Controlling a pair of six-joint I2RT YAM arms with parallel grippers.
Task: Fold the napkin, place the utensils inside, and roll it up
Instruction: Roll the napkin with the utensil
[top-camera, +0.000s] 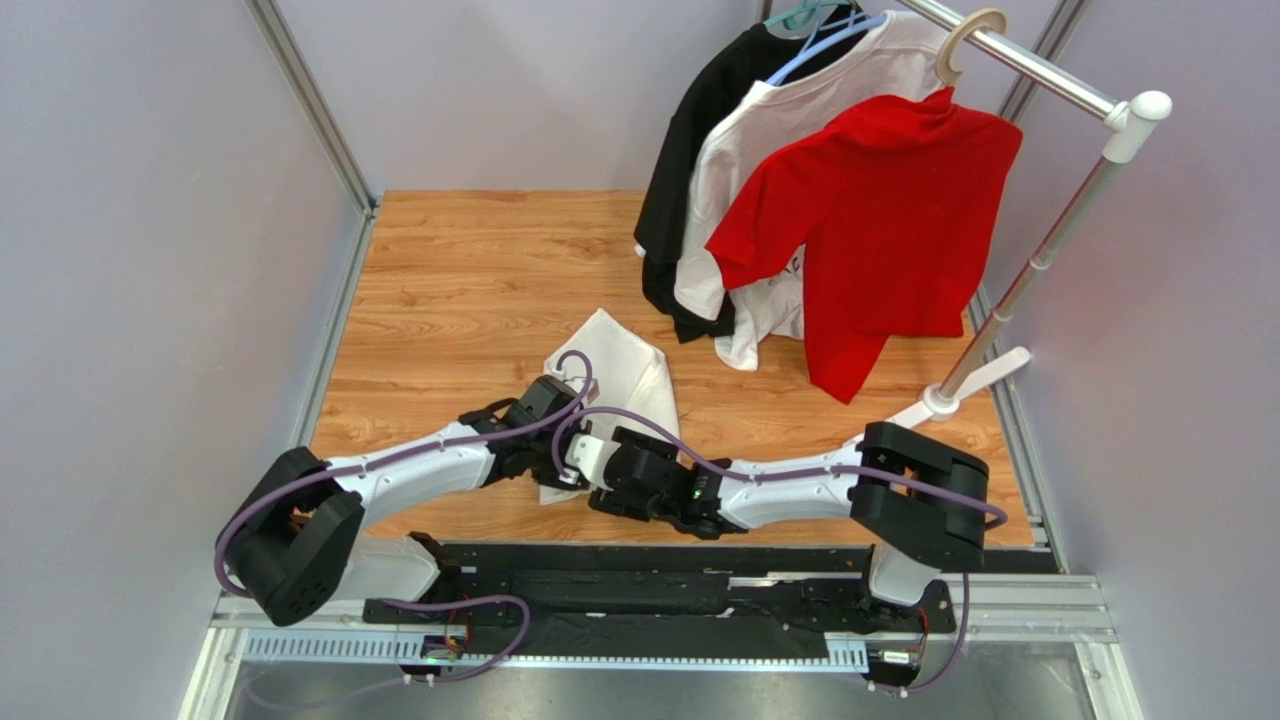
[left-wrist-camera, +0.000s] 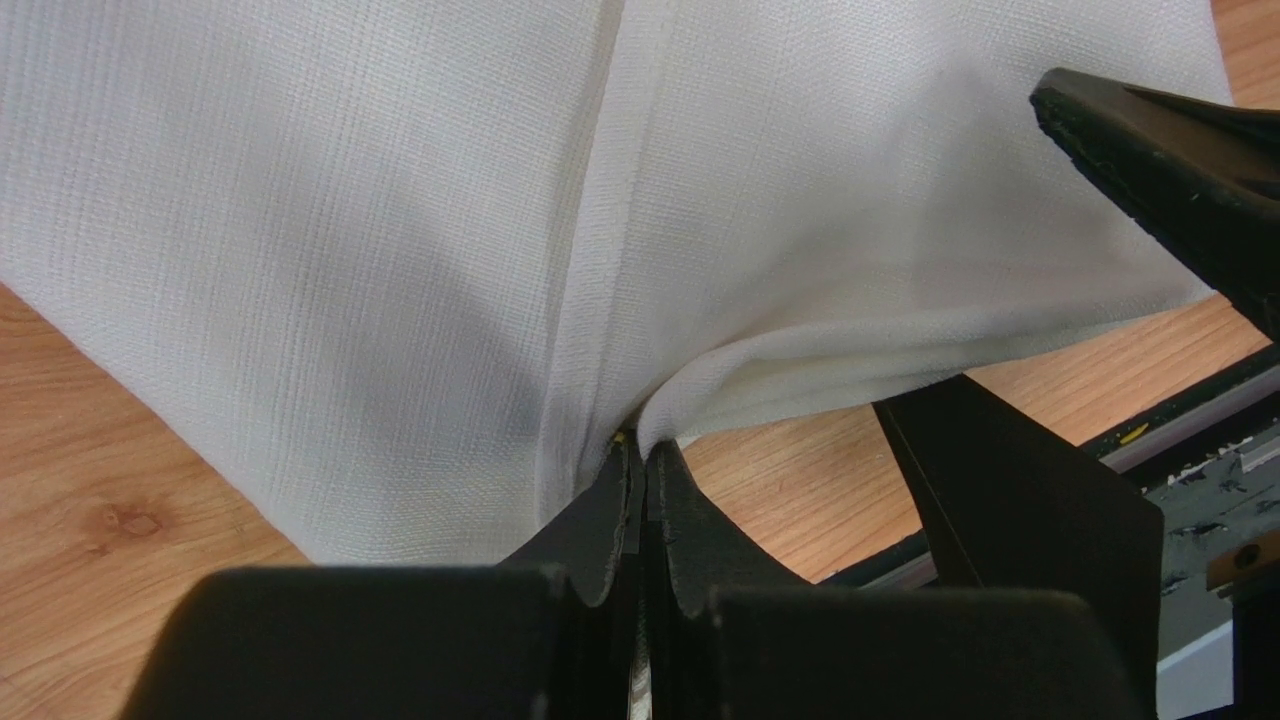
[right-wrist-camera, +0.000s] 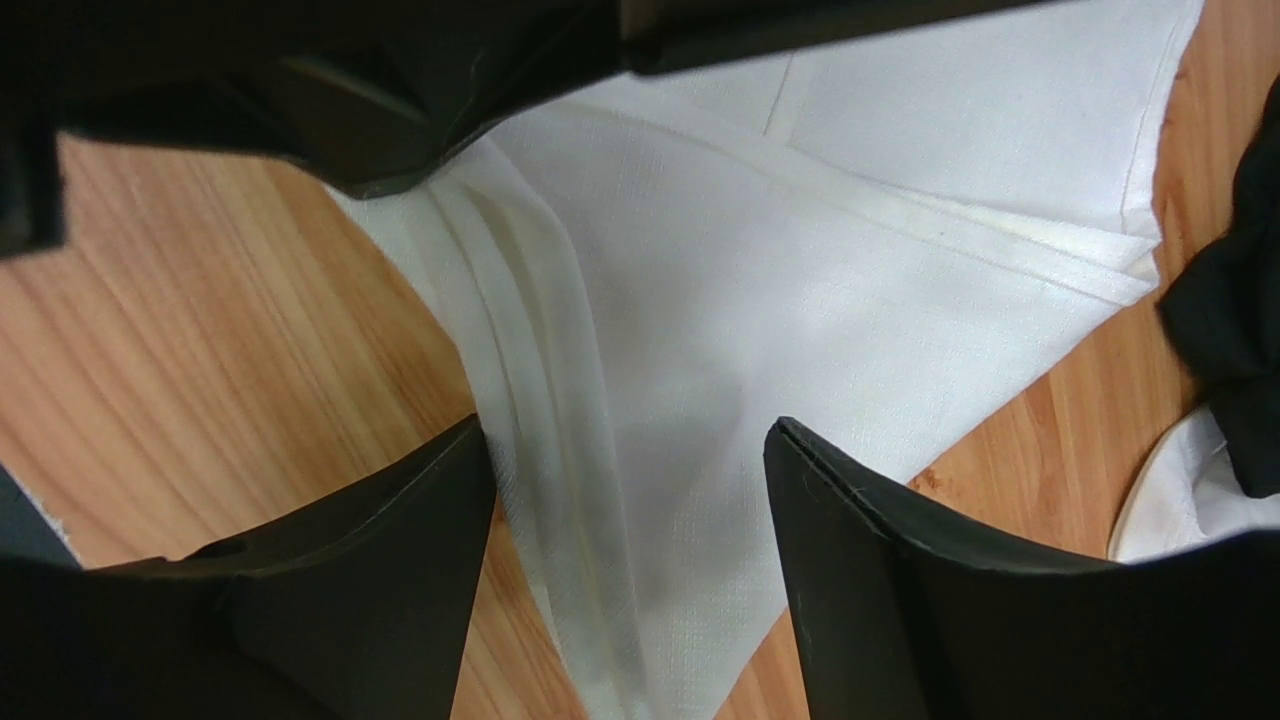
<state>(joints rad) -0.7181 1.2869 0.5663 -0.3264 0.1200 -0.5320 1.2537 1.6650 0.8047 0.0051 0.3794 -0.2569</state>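
White woven cloth fills most of both wrist views. The napkin (top-camera: 628, 365) lies on the wooden bench (top-camera: 436, 285), near its middle and just ahead of my two arms. It is already doubled over on itself. Its hemmed edges stack in layers and run to a point at the right of the right wrist view.

My left hand (left-wrist-camera: 639, 458) is closed tight, pinching a ridge of the napkin between its fingertips, and the fabric gathers where I grip it. My right hand (right-wrist-camera: 624, 450) is spread wide and holds nothing. Its two dark fingers straddle the napkin's layered edge from above, with cloth showing between them. I cannot tell whether they touch the fabric.

No spoon shows in any view; it may be hidden or out of frame. Shirts (top-camera: 842, 195) hang on a rail at the far right, and the lowest dark hem comes near the napkin's far corner.

I judge this to be the folding step, not yet finished. The next move calls for my right hand to close on the layered edge. My left hand lets go as the right one takes hold, keeping the layers aligned, and the cloth is laid flat before any utensil goes in.
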